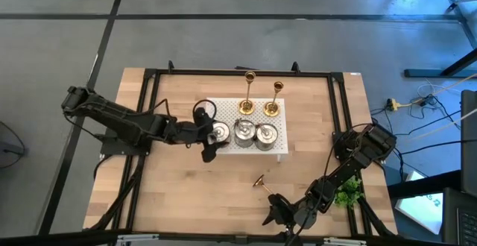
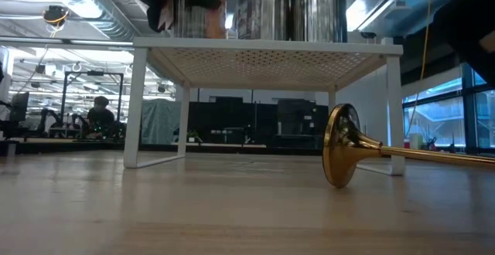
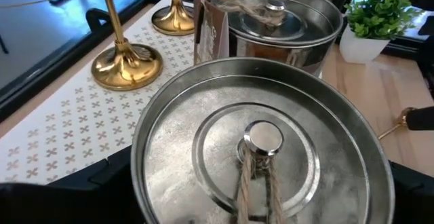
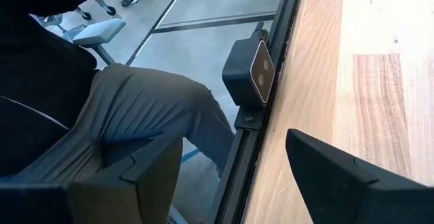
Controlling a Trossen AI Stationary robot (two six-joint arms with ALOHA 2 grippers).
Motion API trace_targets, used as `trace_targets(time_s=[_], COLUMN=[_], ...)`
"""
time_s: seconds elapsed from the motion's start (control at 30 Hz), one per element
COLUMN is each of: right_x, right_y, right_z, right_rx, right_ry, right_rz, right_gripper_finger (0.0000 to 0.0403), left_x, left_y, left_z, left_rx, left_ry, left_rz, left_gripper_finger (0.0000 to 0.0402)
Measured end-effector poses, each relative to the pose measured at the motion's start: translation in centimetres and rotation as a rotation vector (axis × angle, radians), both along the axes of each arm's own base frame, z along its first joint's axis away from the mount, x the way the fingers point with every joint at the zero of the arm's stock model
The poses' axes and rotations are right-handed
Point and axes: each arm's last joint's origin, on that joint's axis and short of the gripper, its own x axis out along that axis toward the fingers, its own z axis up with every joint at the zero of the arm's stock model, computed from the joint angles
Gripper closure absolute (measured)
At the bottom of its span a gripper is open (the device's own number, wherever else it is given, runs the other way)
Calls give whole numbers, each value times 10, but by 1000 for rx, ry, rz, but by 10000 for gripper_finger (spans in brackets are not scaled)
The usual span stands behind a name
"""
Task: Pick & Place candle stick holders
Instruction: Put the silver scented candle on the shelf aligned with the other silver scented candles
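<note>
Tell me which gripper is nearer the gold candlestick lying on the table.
Right. The right gripper hangs open just in front of the fallen gold candlestick; the left gripper is up at the white stand, around a silver holder.

A gold candlestick (image 2: 363, 151) lies on its side on the wooden table (image 2: 193, 209), its flared base facing the white perforated stand (image 2: 267, 58). Three silver holders (image 2: 271, 11) stand on top; a dark end effector (image 2: 166, 4) is at the leftmost one.

Three silver holders (image 1: 244, 133) crowd the white stand (image 1: 282, 153); bare tabletop (image 1: 194, 194) lies open before it.
</note>
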Motion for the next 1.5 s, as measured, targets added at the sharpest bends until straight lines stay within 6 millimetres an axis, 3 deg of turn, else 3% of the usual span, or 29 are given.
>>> trace_targets(time_s=[1.5], right_x=[0], right_y=[0], right_z=[0], right_rx=[-4], right_ry=[-4], right_rz=[-10], right_gripper_finger=[137], left_x=[3], left_y=[-9], left_z=[2], left_rx=[20], left_ry=[-43], left_rz=[-1], left_gripper_finger=[21])
